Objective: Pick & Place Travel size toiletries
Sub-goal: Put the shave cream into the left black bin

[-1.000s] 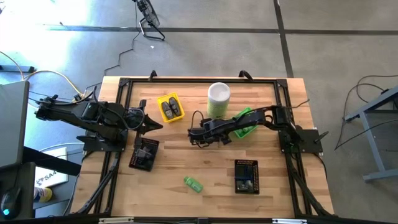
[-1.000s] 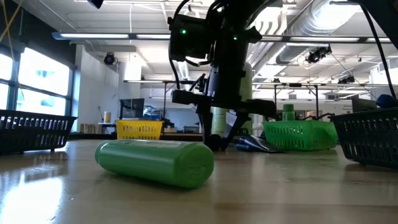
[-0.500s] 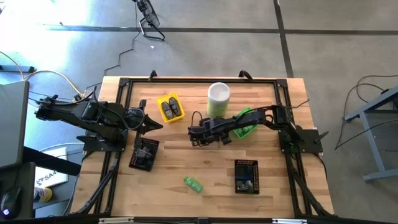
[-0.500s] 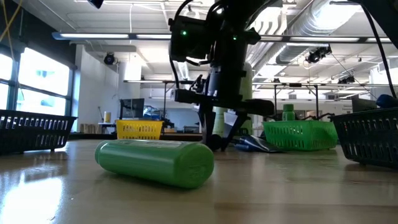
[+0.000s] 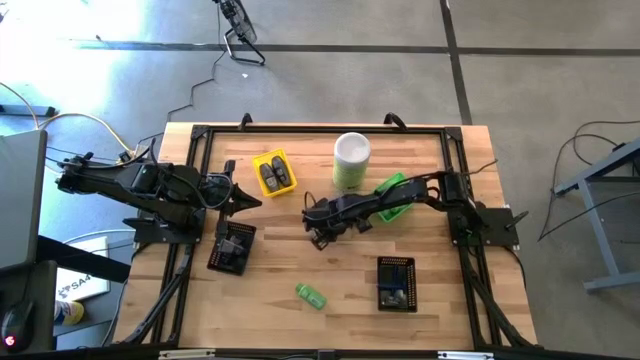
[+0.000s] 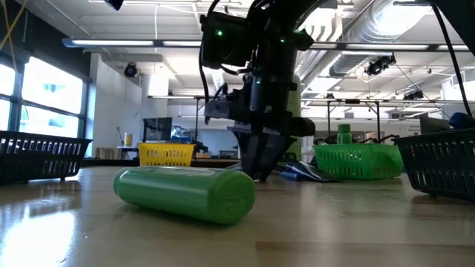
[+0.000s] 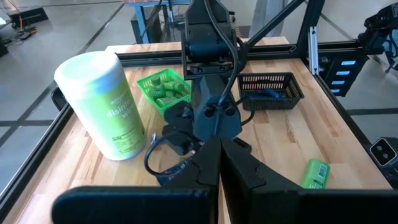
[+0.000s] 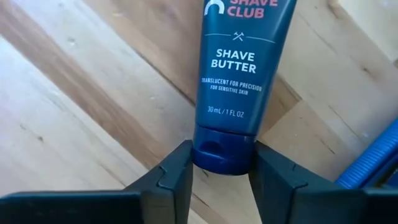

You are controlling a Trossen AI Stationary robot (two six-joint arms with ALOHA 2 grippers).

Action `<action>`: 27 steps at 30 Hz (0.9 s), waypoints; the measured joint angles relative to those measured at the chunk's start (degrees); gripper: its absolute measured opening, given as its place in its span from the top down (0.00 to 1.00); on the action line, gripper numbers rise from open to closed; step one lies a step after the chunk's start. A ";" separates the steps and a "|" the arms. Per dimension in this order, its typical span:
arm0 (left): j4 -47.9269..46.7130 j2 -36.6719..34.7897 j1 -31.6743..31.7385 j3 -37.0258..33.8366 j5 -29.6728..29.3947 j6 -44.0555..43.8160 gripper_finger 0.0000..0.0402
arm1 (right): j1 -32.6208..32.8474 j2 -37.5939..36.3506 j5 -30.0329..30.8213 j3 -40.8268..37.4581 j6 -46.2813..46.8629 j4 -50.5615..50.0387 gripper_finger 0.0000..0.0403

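Note:
A dark navy tube (image 8: 230, 68) printed "Shave Butter" lies flat on the wooden table. My right gripper (image 8: 222, 150) stands at the table's middle (image 5: 320, 230), fingers pointing down (image 6: 260, 167), and is shut on the tube's cap end. A bright green mini bottle (image 5: 310, 295) lies on its side near the table's near edge (image 6: 185, 193). My left gripper (image 5: 245, 197) waits at the left, between the yellow tray and a black tray, and its fingers are shut (image 7: 219, 158) on nothing. My right gripper pinches the tube's navy cap (image 8: 224, 152) between its two fingers (image 8: 180, 171), one on each side. It comes from above, pointing down, with the fingers lying across the tube's end. The tube lies flat on the table.
A tall pale-green canister with a white lid (image 5: 351, 160) and a green tray (image 5: 392, 197) of green bottles stand just beyond my right gripper. The yellow tray (image 5: 272, 172), a left black tray (image 5: 232, 247) and a right black tray (image 5: 396, 283) hold other items. A blue ribbed thing (image 8: 373, 162) lies beside the tube.
My right gripper has come down a little toward the table's near edge, and its part-open fingers have closed slightly onto the navy tube's cap. The tube and the green bottle have stayed where they were.

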 joint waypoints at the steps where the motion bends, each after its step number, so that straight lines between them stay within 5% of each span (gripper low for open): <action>1: 0.00 0.00 0.00 0.00 0.00 0.00 0.99 | 0.00 0.00 -0.09 0.00 -0.99 0.00 0.70; 10: 0.00 0.01 0.01 0.00 0.00 -0.01 0.99 | 0.04 0.02 -0.57 0.00 -7.52 0.28 0.59; 22: 0.01 0.02 0.01 0.00 0.02 -2.10 0.99 | 0.27 -4.37 -0.61 -0.18 -13.28 3.65 0.70; 27: -0.09 0.02 0.00 0.00 0.03 -4.35 0.99 | 0.15 -7.05 -2.07 -0.17 -13.46 4.12 0.61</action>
